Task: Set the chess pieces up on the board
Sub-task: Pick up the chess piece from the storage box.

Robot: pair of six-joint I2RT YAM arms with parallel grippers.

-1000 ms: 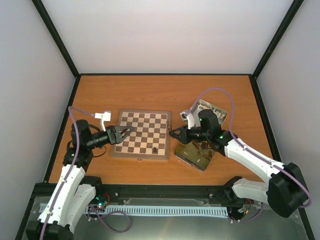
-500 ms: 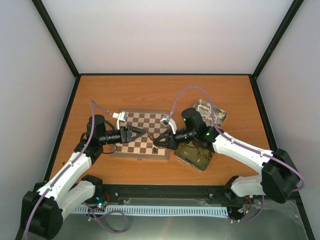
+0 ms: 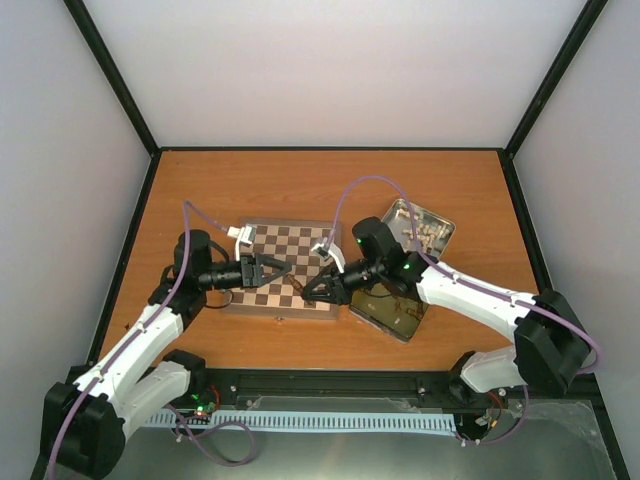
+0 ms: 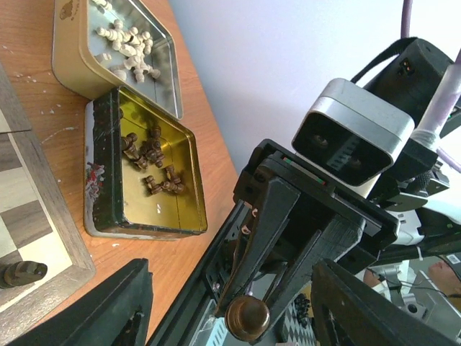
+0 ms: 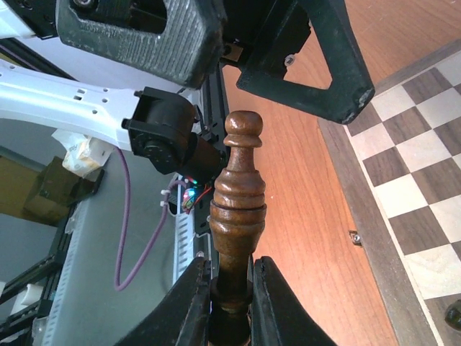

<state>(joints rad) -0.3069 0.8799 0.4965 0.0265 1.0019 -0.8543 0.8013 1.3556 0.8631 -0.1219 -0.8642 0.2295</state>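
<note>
The board (image 3: 283,262) lies mid-table. My right gripper (image 3: 306,289) is shut on a dark brown chess piece (image 5: 238,189), gripping its base so that the piece points out from the fingers (image 5: 276,303), above the board's near right edge. My left gripper (image 3: 286,268) is open and empty over the board, its jaws facing the right gripper. In the left wrist view the held piece (image 4: 247,317) shows end-on between my spread left fingers (image 4: 108,310). One dark piece (image 4: 22,272) stands upright near the board's near edge.
A gold-lined tin (image 3: 388,305) with several dark pieces (image 4: 149,162) sits right of the board. Behind it a silver tin (image 3: 422,226) holds the cream pieces (image 4: 126,45). The board's clasp (image 5: 354,237) faces the table's near edge.
My right gripper has carried the dark piece left from beside the tin to over the board's near right edge. My left arm has reached right over the board towards it.
</note>
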